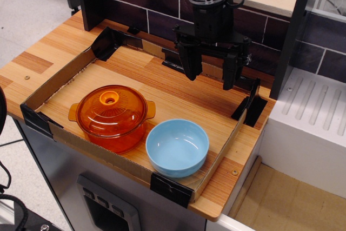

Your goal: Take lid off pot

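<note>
The orange glass lid (111,105) with its ring knob sits closed on the orange two-handled pot (114,133), at the front left of the wooden counter. My gripper (210,75) hangs open and empty above the back right of the counter, well to the right of and behind the pot. Its two black fingers (190,63) point down and stand wide apart.
A light blue bowl (177,147) stands right of the pot, nearly touching it. A low cardboard wall (48,82) with black taped corners rings the work area. A dark tiled wall (157,4) lies behind and a white rack (313,117) to the right.
</note>
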Controlling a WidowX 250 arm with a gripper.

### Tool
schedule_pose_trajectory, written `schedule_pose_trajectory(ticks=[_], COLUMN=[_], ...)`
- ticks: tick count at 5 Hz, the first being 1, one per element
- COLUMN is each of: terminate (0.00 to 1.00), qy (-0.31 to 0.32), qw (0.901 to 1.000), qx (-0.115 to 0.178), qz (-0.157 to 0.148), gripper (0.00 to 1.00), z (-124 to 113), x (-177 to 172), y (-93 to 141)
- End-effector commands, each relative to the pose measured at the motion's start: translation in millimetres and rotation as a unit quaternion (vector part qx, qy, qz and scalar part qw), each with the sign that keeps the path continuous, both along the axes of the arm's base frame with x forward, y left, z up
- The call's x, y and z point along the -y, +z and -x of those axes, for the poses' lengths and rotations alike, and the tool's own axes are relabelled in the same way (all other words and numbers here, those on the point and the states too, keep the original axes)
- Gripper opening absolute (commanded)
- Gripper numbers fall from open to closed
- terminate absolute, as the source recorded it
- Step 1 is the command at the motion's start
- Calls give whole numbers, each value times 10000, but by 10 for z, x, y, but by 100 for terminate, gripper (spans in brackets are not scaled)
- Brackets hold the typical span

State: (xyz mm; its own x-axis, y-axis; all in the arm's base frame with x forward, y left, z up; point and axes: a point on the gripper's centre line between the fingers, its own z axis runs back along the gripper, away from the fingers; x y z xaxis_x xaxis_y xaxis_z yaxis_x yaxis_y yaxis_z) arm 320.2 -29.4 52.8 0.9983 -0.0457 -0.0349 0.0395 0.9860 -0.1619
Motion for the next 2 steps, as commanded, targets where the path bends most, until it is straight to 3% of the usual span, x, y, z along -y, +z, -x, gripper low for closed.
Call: schedule_pose_trajectory(ticks=[1,2], terminate=[0,0], qy=[0,9], qw=[10000,9996], qx=[0,261], qz=[0,-42], gripper=[100,100], z=[0,70], x=[0,-77], y=[0,255])
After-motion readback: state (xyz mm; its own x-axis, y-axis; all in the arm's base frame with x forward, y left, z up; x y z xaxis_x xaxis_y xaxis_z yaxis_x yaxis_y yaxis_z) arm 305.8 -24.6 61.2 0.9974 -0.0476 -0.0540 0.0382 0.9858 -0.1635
